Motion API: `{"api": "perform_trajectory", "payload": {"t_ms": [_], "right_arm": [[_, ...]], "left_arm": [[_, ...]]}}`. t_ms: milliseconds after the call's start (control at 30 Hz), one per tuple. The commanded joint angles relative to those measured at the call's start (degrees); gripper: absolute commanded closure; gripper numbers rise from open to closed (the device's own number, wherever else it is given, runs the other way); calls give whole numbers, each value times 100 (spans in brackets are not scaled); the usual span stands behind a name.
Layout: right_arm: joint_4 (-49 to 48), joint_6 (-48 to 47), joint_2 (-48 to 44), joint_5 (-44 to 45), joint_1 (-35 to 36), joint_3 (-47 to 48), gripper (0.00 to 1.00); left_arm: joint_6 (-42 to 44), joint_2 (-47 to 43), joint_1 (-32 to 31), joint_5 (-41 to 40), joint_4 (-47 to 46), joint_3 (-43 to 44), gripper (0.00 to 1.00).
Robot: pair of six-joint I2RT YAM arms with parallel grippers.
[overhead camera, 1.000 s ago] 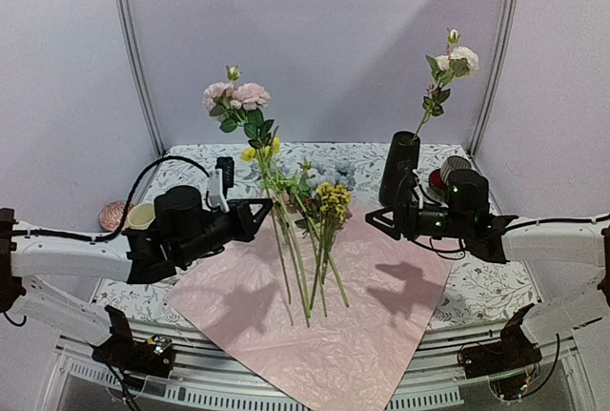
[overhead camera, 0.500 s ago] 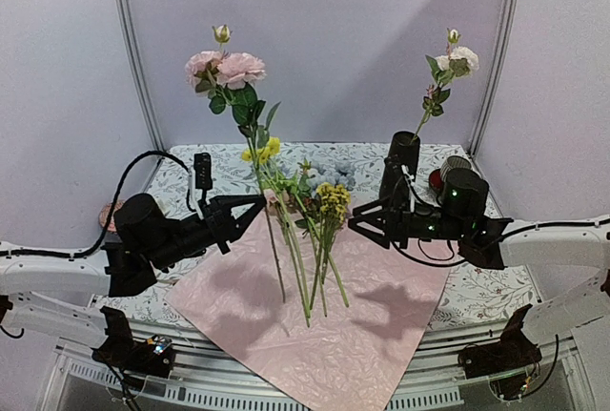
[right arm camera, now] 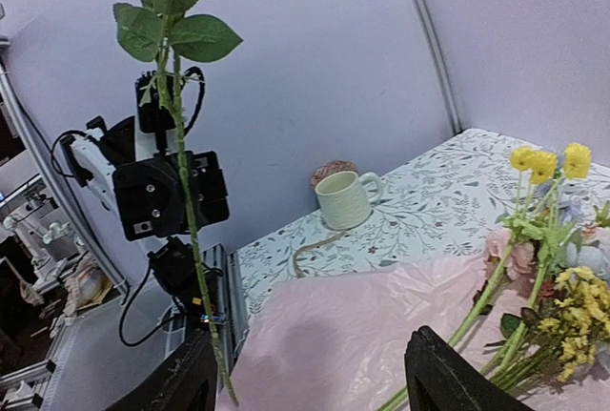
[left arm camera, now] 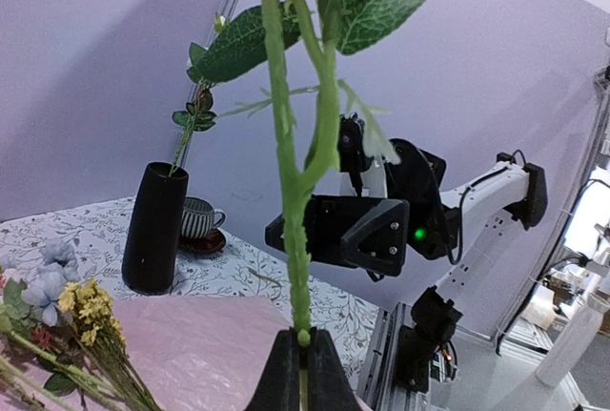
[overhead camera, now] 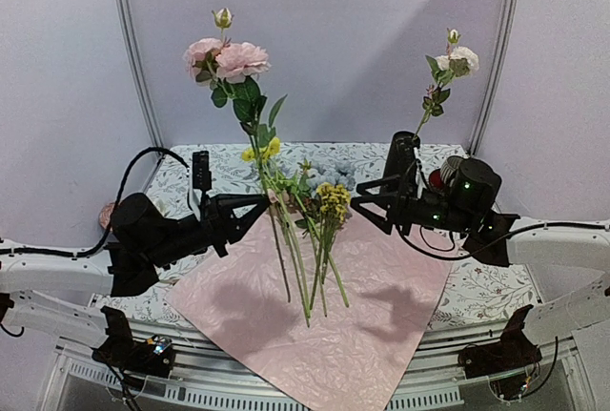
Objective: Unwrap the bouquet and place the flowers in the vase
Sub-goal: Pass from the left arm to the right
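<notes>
From above, the vase (overhead camera: pixel 400 168) stands at the back of the floral tablecloth (overhead camera: pixel 486 287) with one cream-white flower (overhead camera: pixel 459 56) in it. Left of the vase, the left gripper (overhead camera: pixel 265 203) holds a pink rose (overhead camera: pixel 229 53) upright by its stem. The rose's lower end hangs over the pink wrapping paper (overhead camera: pixel 381 306), which is spread flat in front of the vase. Whether the stem touches the paper cannot be told. The rest of the flowers (overhead camera: pixel 319 230) lie loose on the paper between the rose and the vase. The left wrist view settles the grip: the fingers (left arm camera: pixel 319 378) are clenched on the green stem (left arm camera: pixel 295 239). It also shows the vase (left arm camera: pixel 154 228) whole, with a ribbed cup (left arm camera: pixel 198 218) on a red saucer (left arm camera: pixel 205 242) just beside it. In the top view the right arm covers the vase's foot and most of that cup. The right gripper (overhead camera: pixel 360 206) hovers just left of the vase. Its wrist view shows the fingers (right arm camera: pixel 186 382) spread wide and grasping nothing, with the rose stem (right arm camera: pixel 186 201) ahead of them. This view also shows a cream mug (right arm camera: pixel 345 199), far left of the vase, beyond the left arm.
</notes>
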State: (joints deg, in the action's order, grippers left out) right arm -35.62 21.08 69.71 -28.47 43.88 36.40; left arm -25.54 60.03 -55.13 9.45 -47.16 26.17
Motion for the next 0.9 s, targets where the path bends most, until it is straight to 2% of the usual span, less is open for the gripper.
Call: {"api": "perform_trajectory", "payload": {"t_ms": [0,300,600,867], "right_arm": [[-166,-247,236,-805,151,289,31],[-701,-369,533,-745,669,581,35],[-830,-303,940,-948,863,1098,46],[-902,13,1371,-739,1045,1465,59]], "left_arm": [[106,215,-67,297,-393,20,100],[84,646,-135,697,-536,258,100],[45,982,-239,767,-602,427,100],[93,1320,-345,694,-528,699,100]]}}
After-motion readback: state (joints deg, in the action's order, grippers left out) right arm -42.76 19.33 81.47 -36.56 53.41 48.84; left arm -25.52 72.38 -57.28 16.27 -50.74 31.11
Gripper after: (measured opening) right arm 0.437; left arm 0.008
